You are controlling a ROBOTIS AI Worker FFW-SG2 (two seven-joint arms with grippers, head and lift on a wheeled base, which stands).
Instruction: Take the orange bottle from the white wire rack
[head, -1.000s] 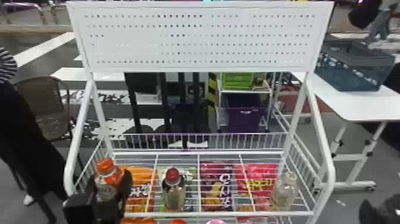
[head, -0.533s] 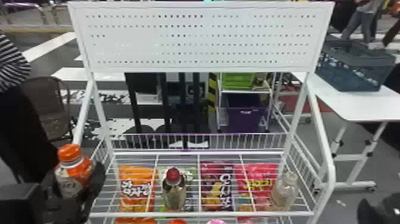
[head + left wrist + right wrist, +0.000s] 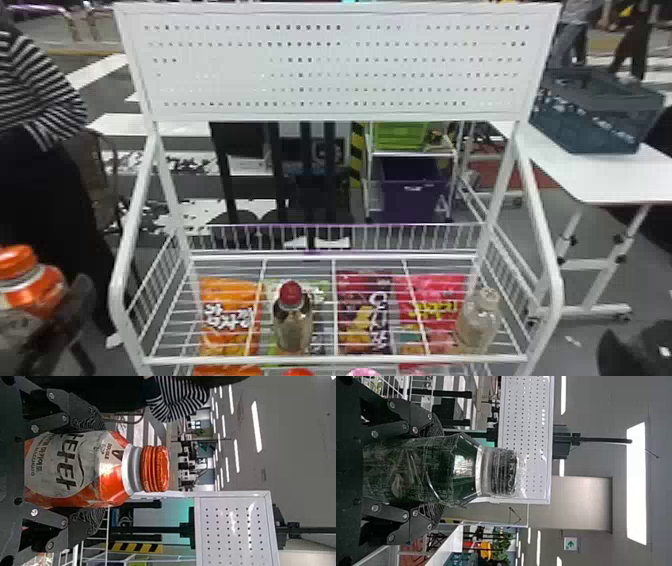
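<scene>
At the lower left of the head view, my left gripper (image 3: 75, 305) holds the orange bottle (image 3: 35, 290), left of the white wire rack (image 3: 320, 359). In the left wrist view, both fingers of my left gripper (image 3: 89, 471) press on the sides of the orange bottle (image 3: 113, 483), its orange cap facing away from the palm. My right gripper (image 3: 645, 350) is at the head view's lower right corner, outside the rack. The right wrist view has my right gripper (image 3: 431, 471) shut on a dark green bottle (image 3: 415, 469) with a black cap under clear wrap.
On the rack's top shelf stand a red-capped bottle (image 3: 293, 320) and a clear bottle (image 3: 479, 320). Snack bags (image 3: 231, 315) show through the wires. A white table (image 3: 610, 175) with a blue-grey crate (image 3: 595, 120) stands at the right.
From above the rack's left side, my left gripper has moved left and outward with the orange bottle, past the rack's left frame. My right gripper stays near the lower right corner.
</scene>
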